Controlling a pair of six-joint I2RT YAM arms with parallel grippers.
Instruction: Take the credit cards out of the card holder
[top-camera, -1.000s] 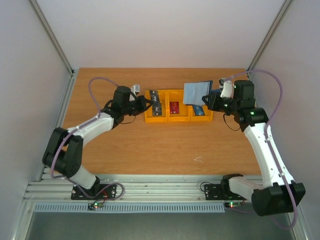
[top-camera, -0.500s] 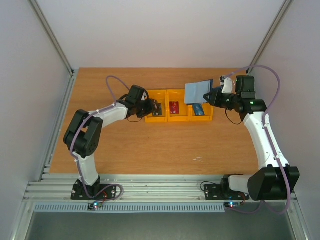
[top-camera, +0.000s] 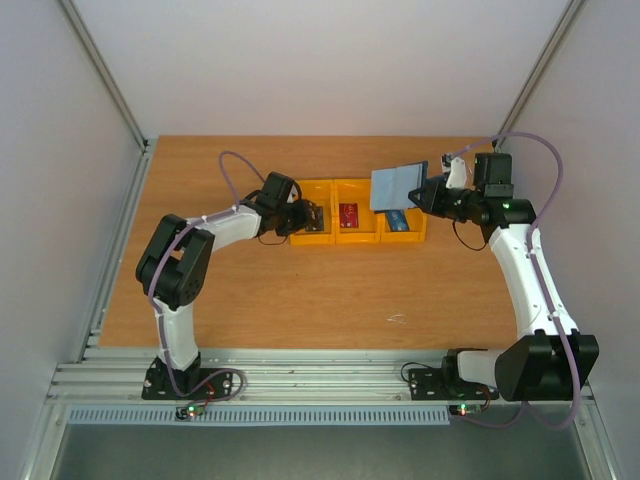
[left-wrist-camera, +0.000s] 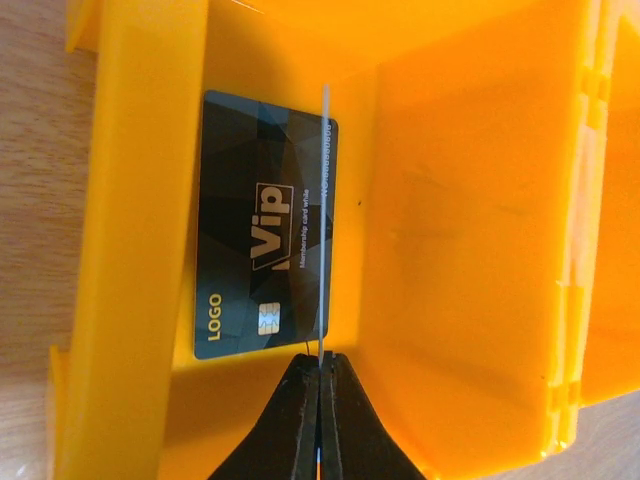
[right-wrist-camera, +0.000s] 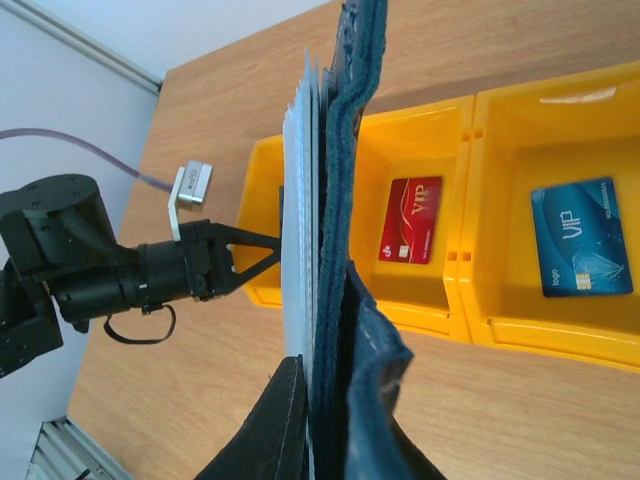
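Since a second ago, the left arm has folded its elbow up and lowered the left claw (top-camera: 305, 216) into the left bin (top-camera: 297, 238). The right arm has barely shifted.

The left claw (left-wrist-camera: 320, 372) has its fingers pressed together, low inside that bin. The black card (left-wrist-camera: 265, 225) lies flat on the floor just ahead of the tips, slightly to one side. A thin pale strip (left-wrist-camera: 324, 200) runs straight out from the tips; I cannot tell what it is.

The right claw (right-wrist-camera: 318, 410) is clamped on the card holder (right-wrist-camera: 352, 120), which it holds up edge-on, clear of the table (top-camera: 300, 300), with pale sleeves fanning beside the navy cover. Beyond and below this claw, the red card (right-wrist-camera: 408, 220) rests in the middle bin (right-wrist-camera: 440, 312) and the blue card (right-wrist-camera: 578, 235) in the right bin (right-wrist-camera: 560, 338). Whether the sleeves still hide a card I cannot tell.

The holder looks soft, light and floppy, so a grip near its fold probably serves best. The cards look thin, stiff, light and slick. Lying flat, each likely needs lifting by a short edge.

Bin walls close round the left claw on both sides and would block any sideways sweep. The two claws are well apart.
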